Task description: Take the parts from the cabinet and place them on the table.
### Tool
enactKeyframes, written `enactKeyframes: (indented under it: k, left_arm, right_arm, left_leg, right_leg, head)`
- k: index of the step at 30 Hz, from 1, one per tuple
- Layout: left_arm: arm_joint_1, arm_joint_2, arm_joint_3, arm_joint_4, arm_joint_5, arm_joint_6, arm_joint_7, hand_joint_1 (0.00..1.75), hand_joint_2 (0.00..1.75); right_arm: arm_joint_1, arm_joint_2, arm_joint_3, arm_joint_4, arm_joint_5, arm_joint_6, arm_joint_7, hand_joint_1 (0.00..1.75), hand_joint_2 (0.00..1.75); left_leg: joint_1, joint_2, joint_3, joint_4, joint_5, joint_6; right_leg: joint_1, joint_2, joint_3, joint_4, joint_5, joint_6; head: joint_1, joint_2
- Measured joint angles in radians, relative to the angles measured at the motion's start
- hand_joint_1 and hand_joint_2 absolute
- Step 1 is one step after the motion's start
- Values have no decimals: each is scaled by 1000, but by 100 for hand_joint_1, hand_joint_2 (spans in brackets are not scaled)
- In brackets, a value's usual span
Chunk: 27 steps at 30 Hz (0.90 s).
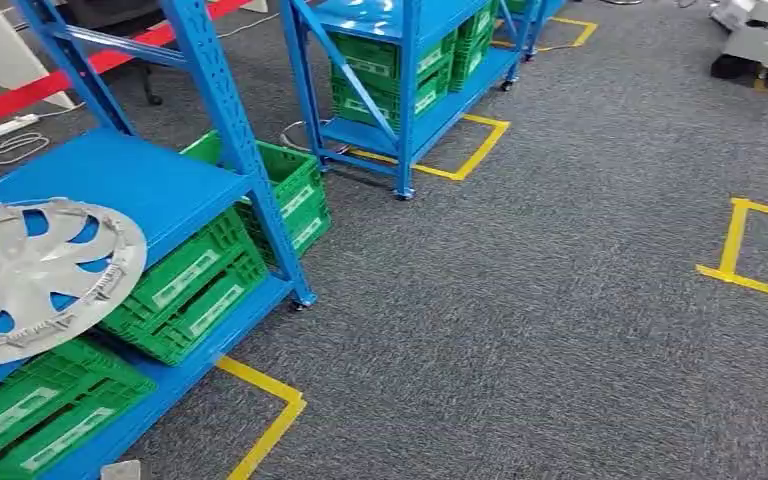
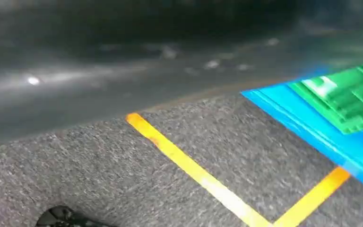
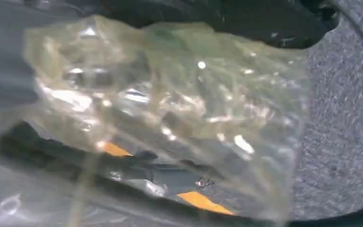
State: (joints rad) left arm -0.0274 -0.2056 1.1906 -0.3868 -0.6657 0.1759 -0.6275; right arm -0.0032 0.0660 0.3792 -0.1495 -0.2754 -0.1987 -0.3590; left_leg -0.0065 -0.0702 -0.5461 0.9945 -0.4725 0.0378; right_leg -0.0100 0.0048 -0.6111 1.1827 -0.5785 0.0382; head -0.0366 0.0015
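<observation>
A clear plastic bag of small parts [image 3: 170,113] hangs crumpled close in front of the right wrist camera. My right hand holds it, and the bag hides the fingers. In the head view a silver wheel cover [image 1: 30,275] lies on the blue shelf [image 1: 150,185] of the near cabinet at the left, partly over its front edge. Green crates [image 1: 195,285] stand on the shelf below it. The left wrist view looks down at grey carpet, yellow tape [image 2: 194,170], the blue shelf edge [image 2: 312,132] and a green crate [image 2: 354,94].
A second blue rack [image 1: 410,90] with green crates stands further back. Yellow tape squares [image 1: 740,250] mark the grey carpet. Open carpet stretches to the right of the racks. A grey machine base [image 1: 765,40] sits at the far right.
</observation>
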Motion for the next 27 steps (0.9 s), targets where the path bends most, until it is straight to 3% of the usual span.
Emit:
enactKeyframes:
  k: [1, 2, 3, 6, 7, 8, 9, 10, 11, 12, 13, 14, 16, 17, 18, 22, 23, 24, 25, 27]
  left_arm:
    - [-1, 0, 0, 0, 0, 0, 0, 0, 0]
    - [-1, 0, 0, 0, 0, 1, 0, 0, 0]
    - [-4, 1, 0, 0, -2, 4, 0, 0, 0]
    - [0, 1, 0, 0, -6, 16, 0, 0, 0]
    - [0, 3, 0, 0, -6, 19, 0, 0, 0]
    - [1, 3, 0, 0, -8, 20, 0, 0, 0]
    - [-1, 3, 0, 0, -8, 21, 0, 0, 0]
    - [-6, 3, 0, 0, -8, 21, 0, 0, 0]
    - [-8, 2, 0, 0, -9, 22, 0, 0, 0]
    - [-7, 2, 0, 0, -13, 23, 0, 0, 0]
    - [-6, 1, 0, 1, -15, 24, 0, 0, 0]
    - [-3, 1, 0, 1, -15, 26, 0, 0, 0]
    - [-1, 2, 1, 1, -16, 30, 0, 0, 0]
    - [-2, 2, 1, 0, -16, 30, 0, 0, 0]
    - [-6, 3, 1, 1, -16, 30, 0, 0, 0]
    - [-3, 3, 1, 1, -17, 30, 0, 0, 0]
    - [-1, 1, 1, 1, -17, 30, 0, 0, 0]
    - [-3, 3, 1, 1, -17, 30, 0, 0, 0]
    - [-6, 3, 2, 1, -16, 31, 0, 0, 0]
    - [-8, 2, 2, 1, -19, 31, 0, 0, 0]
  right_arm:
    - [0, 0, 0, 0, 0, 0, 0, 0, 0]
    - [0, 0, 1, 0, 0, 0, 0, 0, 0]
    - [1, 0, 3, 1, 0, 0, 1, 0, 0]
    - [1, 0, 5, 1, 0, -1, 3, 0, 0]
    - [1, 0, 5, 1, -1, -1, 3, 0, 0]
    - [0, 0, 4, 1, -2, -4, 3, 0, 0]
    - [0, 0, 5, 1, -2, -3, 3, 0, 0]
    - [2, 0, 5, 1, -2, -2, 3, 0, 0]
    - [6, 0, 5, 1, -2, 0, 3, 0, 0]
    - [6, 0, 5, 1, -2, 0, 3, 0, 0]
    - [6, 0, 5, 1, -3, 0, 3, 0, 0]
    - [4, 0, 5, 1, -3, 0, 3, 0, 0]
    - [2, 0, 5, 1, -3, 0, 3, 0, 0]
    - [2, 0, 5, 1, -3, 0, 2, 0, 0]
    - [3, 0, 5, 1, -3, 1, 2, 0, 0]
    - [-6, 0, 5, 0, -3, 1, 2, 0, 0]
    - [-7, 0, 5, 0, -2, 1, 2, 0, 0]
    - [-6, 0, 6, 0, -2, 0, 1, 0, 0]
    - [-6, 0, 6, 0, -2, 1, 1, 0, 0]
    - [-3, 0, 6, 0, -3, 0, 1, 0, 0]
  left_leg:
    - [1, -13, 4, 0, -2, -4]
    - [2, -23, 2, 2, -4, -10]
    - [-2, -36, -5, 10, -5, -18]
    - [7, -72, -17, 7, 6, -37]
    - [7, -77, -21, 10, 2, -41]
    - [3, -12, -27, 27, -14, -45]
    - [2, 34, -50, 78, -49, -51]
    - [4, 52, -89, 158, -92, -56]
    - [5, 58, -130, 247, -132, -58]
    - [7, 59, -162, 313, -152, -61]
    - [8, 61, -171, 333, -148, -61]
    - [9, 62, -155, 306, -120, -60]
    - [7, 80, -68, 140, -26, -51]
    - [0, 127, -20, 50, 8, -40]
    - [-13, 172, -5, 23, -10, -34]
    - [-14, 123, -10, 5, -7, -14]
    - [-6, 112, 0, -4, -1, -7]
    - [-1, 102, 0, -6, 1, -1]
    - [0, 88, -2, -6, 2, 1]
    - [0, 58, -4, -5, 2, 3]
  right_leg:
    - [-4, 20, 43, -97, 51, 1]
    - [-12, 82, 73, -162, 61, 3]
    - [-14, 105, 80, -182, 51, 2]
    - [-6, 70, 85, -174, 54, -13]
    - [-12, 54, 87, -182, 58, -23]
    - [-11, 39, 90, -186, 60, -30]
    - [-9, 25, 91, -187, 59, -38]
    - [-6, 8, 91, -187, 57, -41]
    - [-4, -13, 91, -187, 54, -44]
    - [-3, -30, 91, -187, 52, -45]
    - [-2, -44, 92, -187, 51, -45]
    - [0, -57, 95, -187, 49, -45]
    - [2, -82, 107, -187, 43, -43]
    - [4, -93, 113, -187, 38, -40]
    - [11, -103, 106, -185, 32, -33]
    - [13, -153, 129, -191, 24, -14]
    - [9, -119, 122, -178, 10, -8]
    - [8, -63, 103, -138, -17, -5]
    - [4, -27, 64, -60, -54, -2]
    - [1, -6, -28, 111, -116, 3]
  head:
    - [0, 0]
    - [1, 0]
    - [0, 0]
    - [-1, 0]
    - [0, 0]
    - [-3, 0]
    - [-13, 0]
    - [-13, 0]
    - [-14, 0]
    - [-13, 0]
    - [-14, 0]
    - [-13, 0]
    - [-13, 0]
    - [-14, 0]
    - [-13, 0]
    - [-15, 0]
    - [-14, 0]
    - [-6, 0]
    - [-3, 0]
    - [-1, 0]
